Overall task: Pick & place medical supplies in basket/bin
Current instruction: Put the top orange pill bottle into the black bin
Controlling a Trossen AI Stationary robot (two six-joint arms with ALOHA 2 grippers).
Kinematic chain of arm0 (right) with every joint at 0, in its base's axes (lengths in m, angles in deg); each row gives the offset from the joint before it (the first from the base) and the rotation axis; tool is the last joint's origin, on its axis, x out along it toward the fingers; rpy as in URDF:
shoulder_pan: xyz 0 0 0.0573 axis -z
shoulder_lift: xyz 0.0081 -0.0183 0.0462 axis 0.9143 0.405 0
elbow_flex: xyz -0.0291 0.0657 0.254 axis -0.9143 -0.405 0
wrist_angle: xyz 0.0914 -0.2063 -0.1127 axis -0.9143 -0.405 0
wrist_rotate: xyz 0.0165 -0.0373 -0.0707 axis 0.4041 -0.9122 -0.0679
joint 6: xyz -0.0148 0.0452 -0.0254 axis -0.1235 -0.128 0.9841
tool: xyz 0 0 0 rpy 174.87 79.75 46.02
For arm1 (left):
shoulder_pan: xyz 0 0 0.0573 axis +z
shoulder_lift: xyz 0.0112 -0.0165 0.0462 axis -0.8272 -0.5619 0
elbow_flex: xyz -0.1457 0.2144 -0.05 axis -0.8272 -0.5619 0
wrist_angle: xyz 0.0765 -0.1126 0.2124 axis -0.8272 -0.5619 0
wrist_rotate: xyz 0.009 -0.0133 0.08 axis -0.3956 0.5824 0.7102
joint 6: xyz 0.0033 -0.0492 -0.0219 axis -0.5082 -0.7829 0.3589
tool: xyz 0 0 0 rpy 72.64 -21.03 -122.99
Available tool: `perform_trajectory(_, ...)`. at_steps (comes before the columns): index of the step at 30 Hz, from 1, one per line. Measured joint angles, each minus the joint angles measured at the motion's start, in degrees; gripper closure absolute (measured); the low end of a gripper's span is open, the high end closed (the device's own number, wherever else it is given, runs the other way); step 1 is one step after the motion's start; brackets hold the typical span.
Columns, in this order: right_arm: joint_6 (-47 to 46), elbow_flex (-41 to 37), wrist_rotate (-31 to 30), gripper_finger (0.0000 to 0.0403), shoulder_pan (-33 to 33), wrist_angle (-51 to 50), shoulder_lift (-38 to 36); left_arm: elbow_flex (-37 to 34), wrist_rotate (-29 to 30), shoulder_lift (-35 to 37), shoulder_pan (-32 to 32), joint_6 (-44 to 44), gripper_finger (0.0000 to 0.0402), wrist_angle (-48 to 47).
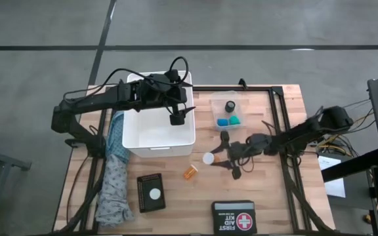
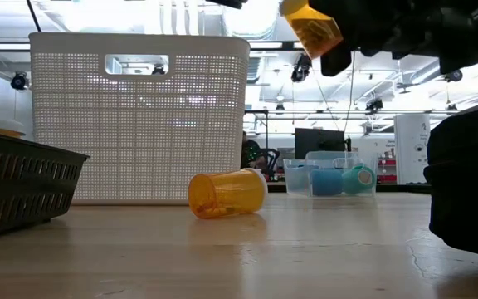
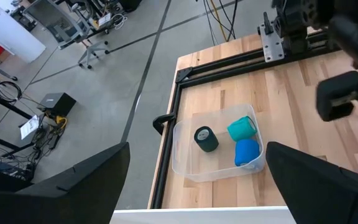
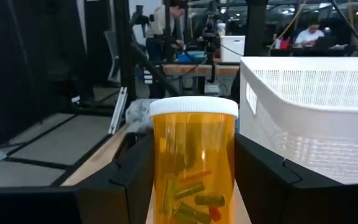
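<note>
My right gripper (image 1: 215,158) is shut on an orange pill bottle with a white cap (image 4: 193,162), held above the table to the right of the white slotted basket (image 1: 159,141). The bottle also shows high up in the low view (image 2: 312,29). A second orange bottle (image 1: 190,172) lies on its side on the table. A small clear tub (image 1: 231,113) holds black, blue and teal round pieces. A teal patterned cloth (image 1: 113,174) lies along the basket's left side. My left gripper (image 1: 176,119) is open and empty over the basket's right wall. My right gripper pinches the bottle's orange body (image 4: 163,186) between its two fingers (image 4: 126,186), below the white cap. The fingers come about level from the table's right side. The bottle is lifted clear of the table, cap up, somewhat tilted in the low view.
A black FIRST AID KIT case (image 1: 233,216) lies at the near edge. A black slotted box with a white disc (image 1: 151,192) lies near left. Black frame rails (image 1: 277,118) run along the table's right part. People show in the room beyond.
</note>
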Motion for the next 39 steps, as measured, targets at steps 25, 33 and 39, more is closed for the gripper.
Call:
perform_trajectory(25, 0.3, 20.3, -24.3, 0.0215, -14.9, 25.4, 37.7, 0.0, 0.0, 0.0, 0.0, -0.2, 0.0020, 0.0)
perform_trajectory(33, -7.0, 25.7, -23.8, 0.0215, -15.0, 24.4, 45.5, 0.0, 0.0, 0.0, 0.0, -0.1, 0.0020, 0.0)
perform_trajectory(39, -10.3, 29.4, -20.8, 0.0216, -15.0, 15.1, 46.7, 0.0, 0.0, 0.0, 0.0, 0.0, 0.0020, 0.0)
